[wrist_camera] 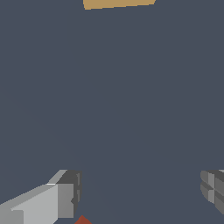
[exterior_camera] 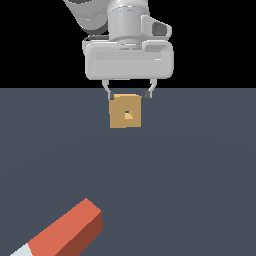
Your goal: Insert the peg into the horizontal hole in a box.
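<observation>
a bare simulated test scene: flat slate floor (exterior_camera: 200, 165), black void behind.

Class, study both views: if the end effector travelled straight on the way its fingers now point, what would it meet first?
Probably the bare floor. The open end effector points down at it; the wrist view shows nothing between the fingers. The box and peg appear off that line, though depth is uncertain.

The peg (exterior_camera: 64, 234) is cut off at the exterior view's lower left edge; only a sliver of its white end shows. In the wrist view, the box (wrist_camera: 118, 3) is cropped to a thin strip, its hole out of sight, and the peg shows as a small red tip.
</observation>
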